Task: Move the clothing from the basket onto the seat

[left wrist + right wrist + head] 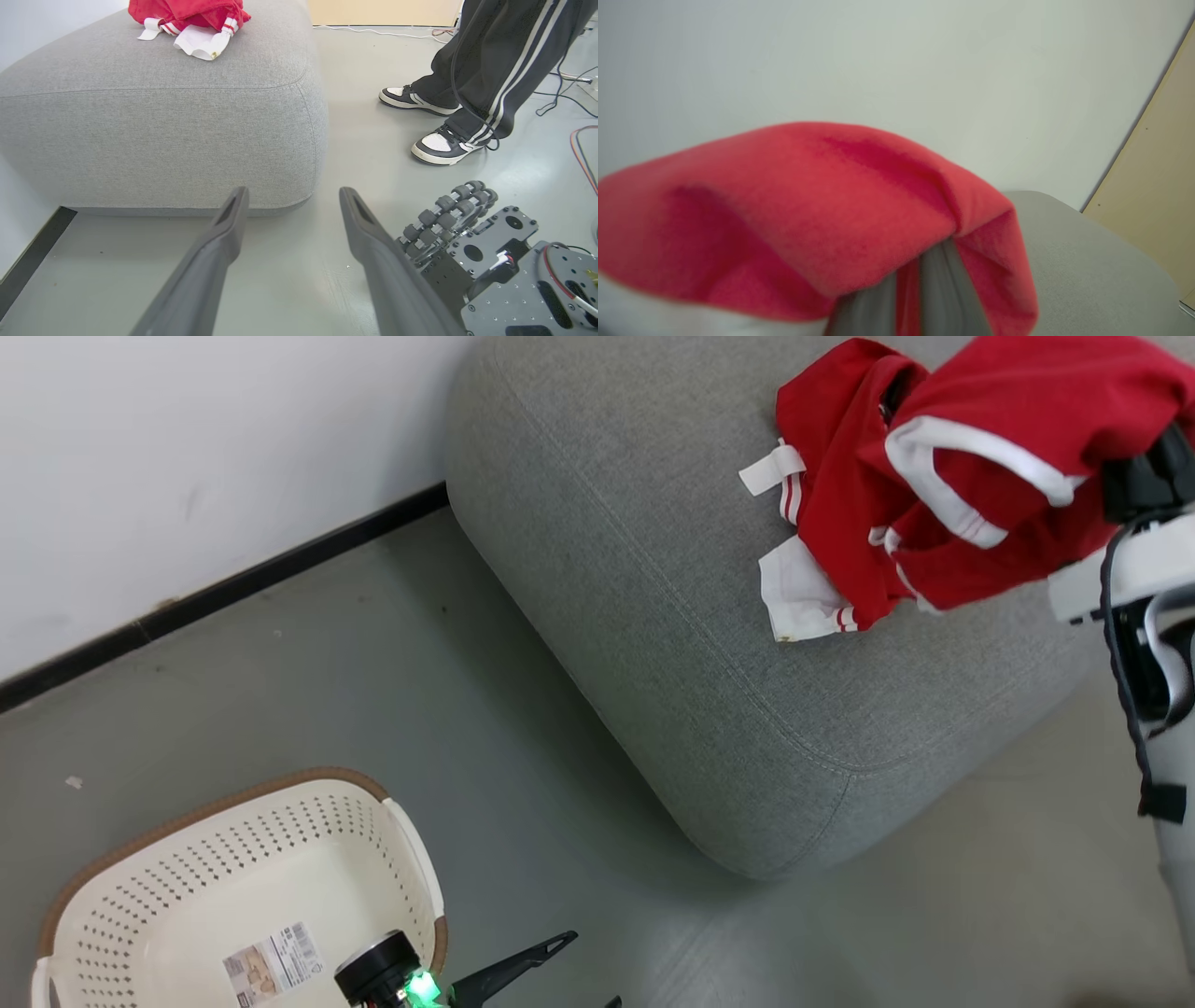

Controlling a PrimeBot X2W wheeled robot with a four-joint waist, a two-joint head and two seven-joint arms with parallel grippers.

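The right gripper (910, 291) is pinched tight on a fold of the red clothing (990, 448), holding it up over the grey seat (635, 579); the rest of the red-and-white garment (831, 532) lies crumpled on the seat just beside it; the left gripper (293, 198) hangs low over the floor, fingers spread wide, gripping nothing; the basket (168, 887) sits on the floor beside it, apart from the seat.

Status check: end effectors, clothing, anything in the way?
Right end effector shut on clothing over seat. Left end effector open, empty. Basket looks empty. Person standing near seat.
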